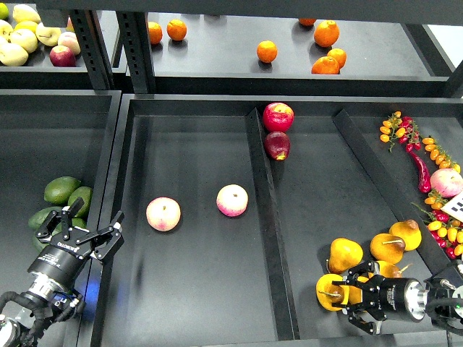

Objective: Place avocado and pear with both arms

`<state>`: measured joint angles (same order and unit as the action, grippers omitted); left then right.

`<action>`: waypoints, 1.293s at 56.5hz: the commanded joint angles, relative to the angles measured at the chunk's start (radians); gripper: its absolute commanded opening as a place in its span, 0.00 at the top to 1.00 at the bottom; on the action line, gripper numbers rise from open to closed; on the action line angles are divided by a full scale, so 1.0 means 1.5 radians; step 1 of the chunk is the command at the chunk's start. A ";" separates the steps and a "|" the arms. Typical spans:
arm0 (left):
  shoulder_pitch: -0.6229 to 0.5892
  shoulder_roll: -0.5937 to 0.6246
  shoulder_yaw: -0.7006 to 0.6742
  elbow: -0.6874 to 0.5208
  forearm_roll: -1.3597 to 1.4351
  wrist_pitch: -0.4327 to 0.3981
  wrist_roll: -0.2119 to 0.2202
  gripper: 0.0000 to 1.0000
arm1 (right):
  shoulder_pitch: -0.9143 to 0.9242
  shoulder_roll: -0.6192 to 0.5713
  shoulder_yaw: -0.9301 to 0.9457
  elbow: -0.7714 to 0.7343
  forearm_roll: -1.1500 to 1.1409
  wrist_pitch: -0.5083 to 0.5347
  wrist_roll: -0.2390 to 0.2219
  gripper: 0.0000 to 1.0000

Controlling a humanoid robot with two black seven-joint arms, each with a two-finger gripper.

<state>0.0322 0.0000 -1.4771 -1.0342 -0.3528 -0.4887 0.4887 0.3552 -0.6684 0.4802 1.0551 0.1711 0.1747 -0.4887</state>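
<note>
Several dark green avocados (62,189) lie in the left bin. My left gripper (87,221) is open and empty, just right of and in front of them. My right gripper (338,295) is shut on a yellow-orange pear (329,291) with its stem pointing left, low near the front edge of the right compartment. Five more pears (346,254) lie just behind and beside it.
Two pink-yellow apples (163,214) (232,200) lie in the middle tray. Two red apples (278,116) sit at the back by the divider (268,217). Peppers and small tomatoes (423,155) lie at the right. Oranges (267,51) and pale apples (22,36) sit on the upper shelf.
</note>
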 commanded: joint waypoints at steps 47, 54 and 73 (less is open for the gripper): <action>0.011 0.000 0.000 -0.006 0.000 0.000 0.000 0.01 | 0.040 0.017 0.202 0.100 0.021 -0.089 0.000 0.02; 0.011 0.000 0.000 -0.006 0.000 0.000 0.000 0.01 | 0.069 0.111 0.291 0.073 0.018 -0.112 0.000 0.01; 0.010 0.000 0.001 -0.005 0.000 0.000 0.000 0.01 | 0.076 0.335 0.490 -0.029 0.007 -0.110 0.000 0.01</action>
<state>0.0491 0.0000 -1.4755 -1.0433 -0.3528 -0.4887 0.4887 0.4685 -0.2657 1.1363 1.0499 0.1853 -0.0071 -0.4886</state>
